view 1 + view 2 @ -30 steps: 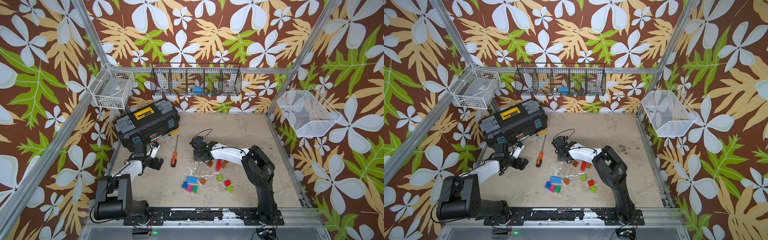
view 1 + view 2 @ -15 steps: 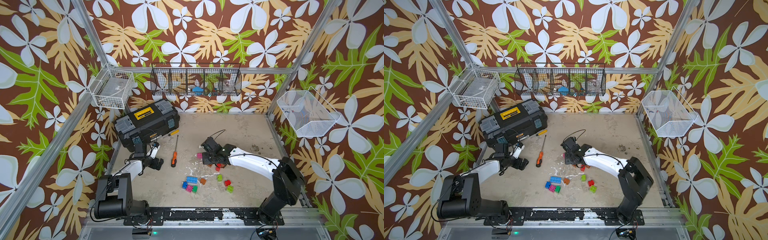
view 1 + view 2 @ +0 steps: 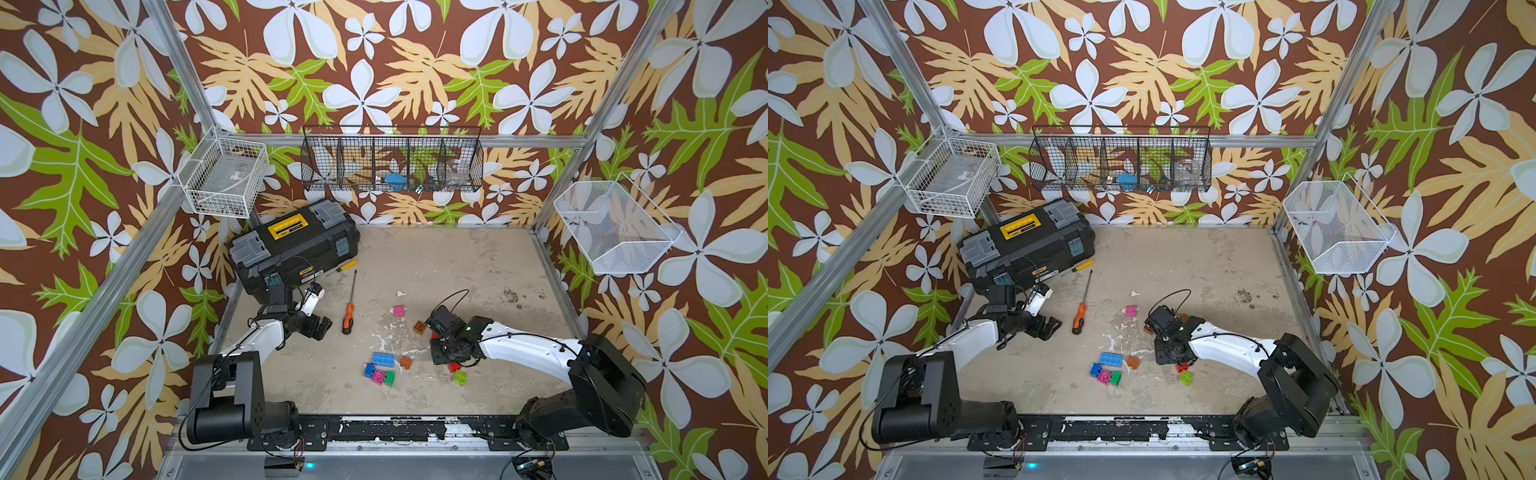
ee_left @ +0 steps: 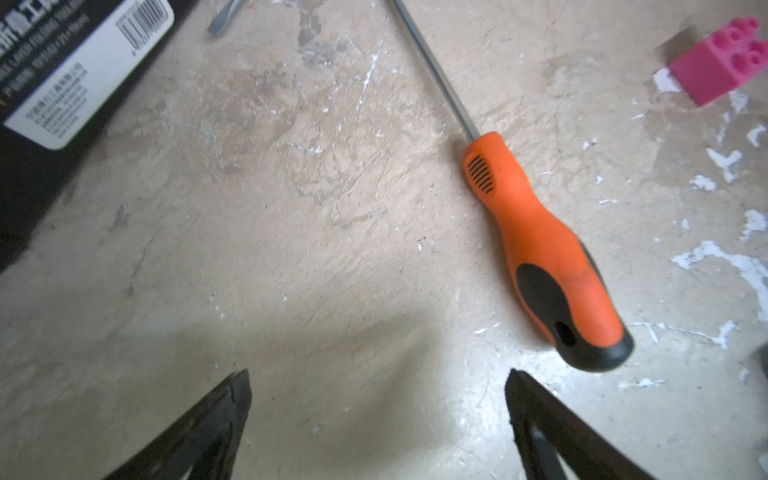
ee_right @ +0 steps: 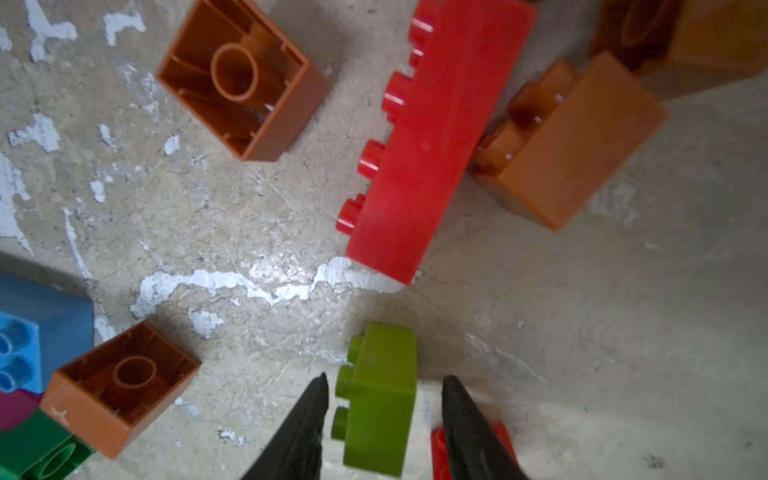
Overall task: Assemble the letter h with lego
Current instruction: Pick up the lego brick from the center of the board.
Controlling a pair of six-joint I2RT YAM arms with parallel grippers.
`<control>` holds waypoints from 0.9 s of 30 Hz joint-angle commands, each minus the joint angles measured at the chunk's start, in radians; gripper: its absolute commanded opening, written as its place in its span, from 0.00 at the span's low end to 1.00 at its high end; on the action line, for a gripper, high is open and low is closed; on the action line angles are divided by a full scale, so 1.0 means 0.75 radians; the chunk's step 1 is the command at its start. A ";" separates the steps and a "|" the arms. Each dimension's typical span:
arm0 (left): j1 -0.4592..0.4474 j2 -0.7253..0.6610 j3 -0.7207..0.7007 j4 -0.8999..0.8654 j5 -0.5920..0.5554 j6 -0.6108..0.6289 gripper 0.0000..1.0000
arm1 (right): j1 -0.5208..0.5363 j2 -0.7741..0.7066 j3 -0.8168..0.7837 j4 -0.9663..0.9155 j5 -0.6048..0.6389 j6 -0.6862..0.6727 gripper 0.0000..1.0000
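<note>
No letter h is in view; the lego lies as loose bricks. My right gripper is open, its jaws either side of a lime green brick lying on its side, with a gap at one finger. In both top views that gripper hides this brick. A small red brick and another lime brick lie just beside it. A long red brick and orange bricks lie beyond. A pink brick sits alone farther back. My left gripper is open over bare floor.
A blue long brick with small blue, pink, green and orange bricks lies near the front middle. An orange-handled screwdriver lies right of my left gripper. A black toolbox stands at the back left.
My right arm swung out to the right and its gripper came nearer the front, over the lime brick. The pink brick now lies alone where the gripper was. The left arm has not moved.
</note>
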 commanded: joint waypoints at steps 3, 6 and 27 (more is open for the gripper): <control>0.003 -0.029 0.093 -0.159 0.264 0.133 1.00 | 0.001 0.029 -0.034 0.112 0.007 0.011 0.36; 0.002 -0.043 0.148 -0.265 0.476 0.230 0.99 | 0.001 0.067 -0.023 0.123 0.003 0.022 0.24; -0.419 -0.032 0.266 -0.263 0.778 0.716 0.97 | 0.006 0.018 0.157 0.763 -0.865 0.359 0.22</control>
